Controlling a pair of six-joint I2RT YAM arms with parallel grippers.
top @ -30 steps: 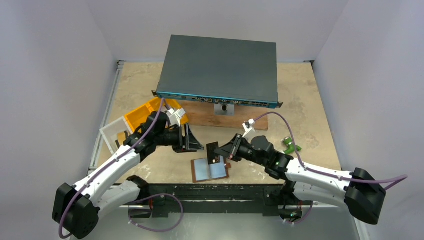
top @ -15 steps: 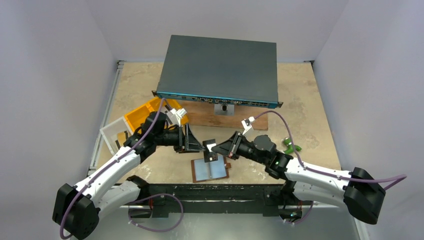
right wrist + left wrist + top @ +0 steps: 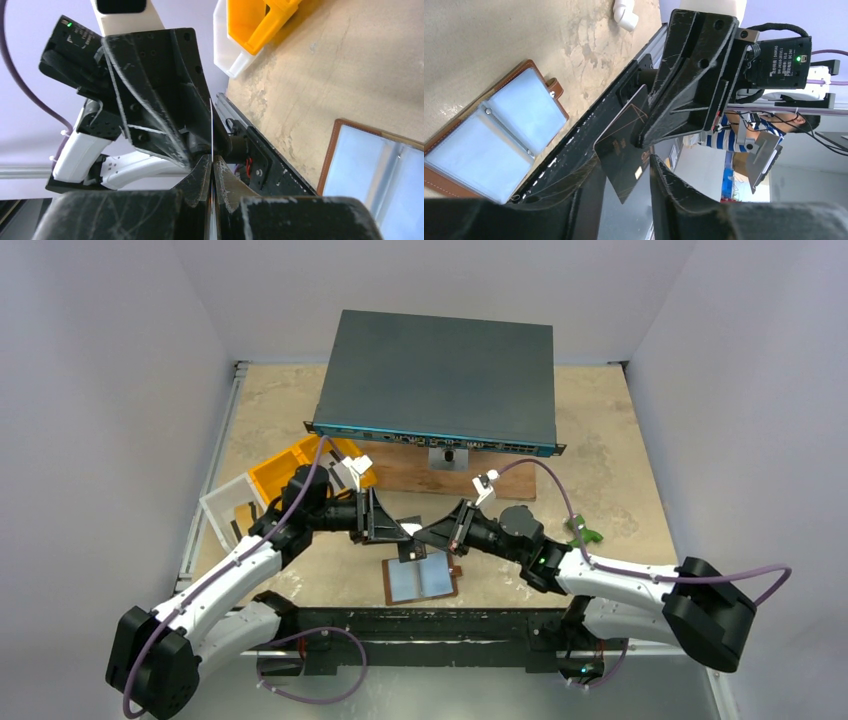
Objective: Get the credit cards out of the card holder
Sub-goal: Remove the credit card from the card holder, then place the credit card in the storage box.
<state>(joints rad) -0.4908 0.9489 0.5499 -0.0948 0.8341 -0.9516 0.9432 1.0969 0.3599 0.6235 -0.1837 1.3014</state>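
Yellow tray [image 3: 285, 468] and clear box [image 3: 225, 508] sit at the left of the table [image 3: 620, 440]. Just right of them, the left gripper [image 3: 398, 531] reaches toward the middle. Its jaws stand apart, with a gap much wider than a card is thick. In the left wrist view the lower corner of a black credit card [image 3: 621, 145] dips into that gap. Whether either finger touches the card cannot be told.

The card hangs in the air between the two grippers, tilted, with one face toward the left wrist camera. From the right, the right gripper [image 3: 212, 165] meets it. Its jaws are pressed together on the card, which shows in the right wrist view only as a thin edge running up from between the fingers.

Below the two fingertips and a little to the right, the card holder [image 3: 422, 580] lies open and flat on the table. Its pale blue pockets face up, and it is clear of both grippers.
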